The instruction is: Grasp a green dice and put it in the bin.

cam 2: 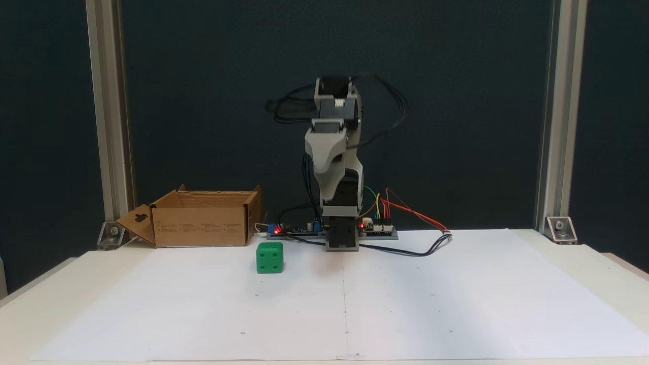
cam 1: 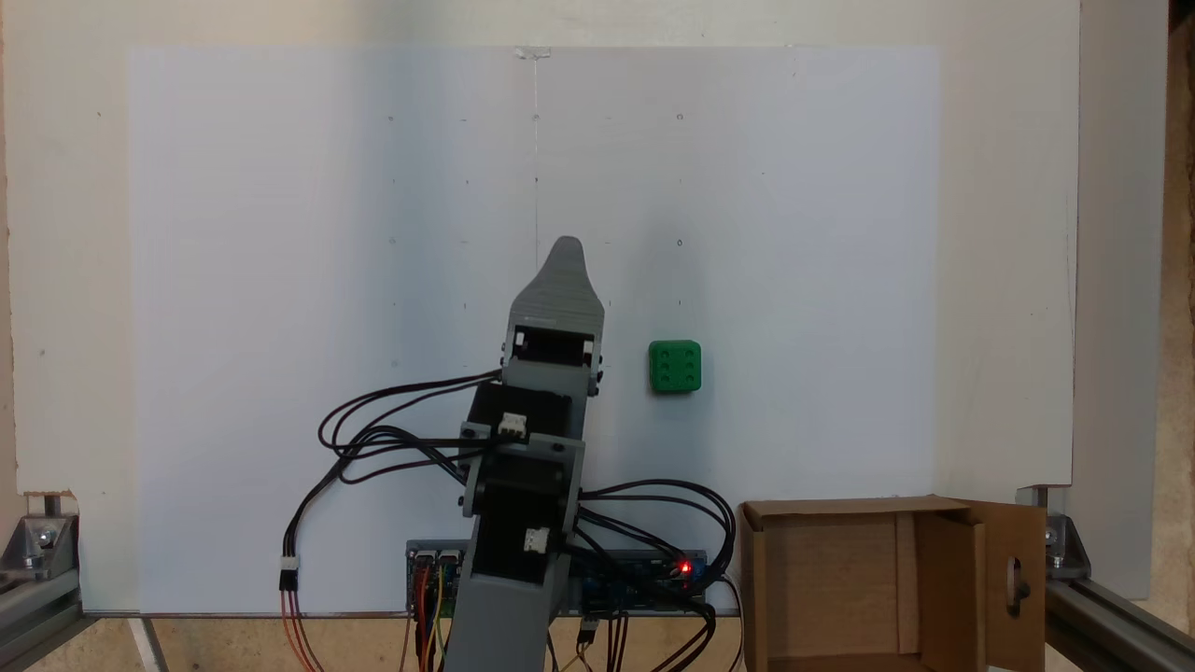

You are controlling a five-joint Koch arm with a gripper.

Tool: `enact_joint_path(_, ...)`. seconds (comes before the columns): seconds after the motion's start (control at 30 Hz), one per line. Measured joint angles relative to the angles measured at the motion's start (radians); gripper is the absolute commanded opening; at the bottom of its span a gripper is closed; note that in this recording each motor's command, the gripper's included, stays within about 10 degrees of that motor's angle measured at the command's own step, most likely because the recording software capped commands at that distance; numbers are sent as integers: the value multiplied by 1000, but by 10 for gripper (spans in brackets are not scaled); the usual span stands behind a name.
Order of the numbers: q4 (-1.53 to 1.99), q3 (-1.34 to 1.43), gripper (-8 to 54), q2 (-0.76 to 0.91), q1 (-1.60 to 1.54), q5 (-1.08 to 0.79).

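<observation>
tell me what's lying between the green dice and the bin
Nothing. In both fixed views only bare white paper lies between the green dice and the bin; from the front, the dice sits apart from the bin.

The grey plastic arm stands folded over its base at the desk's edge, black servo blocks stacked along it and loops of black cable hanging off both sides. In a fixed view from above, the grey ribbed hand (cam 1: 567,250) tapers to a single rounded tip that points away from the base, clear of everything around it. In a fixed view from the front, the hand (cam 2: 329,195) hangs downward, tucked against the upper arm (one jaw hides the other, so whether they are parted cannot be told).
</observation>
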Motion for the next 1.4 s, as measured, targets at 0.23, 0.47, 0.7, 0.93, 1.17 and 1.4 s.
enact_joint_path(0.23,399,-83,454,-64,167,3)
enact_joint_path(0.47,551,-84,468,-83,342,-146)
enact_joint_path(0.7,552,-169,472,-129,436,-407)
enact_joint_path(0.93,552,-209,477,-166,545,-518)
enact_joint_path(1.17,552,-227,479,-232,666,-641)
enact_joint_path(1.4,552,-227,480,-322,764,-793)
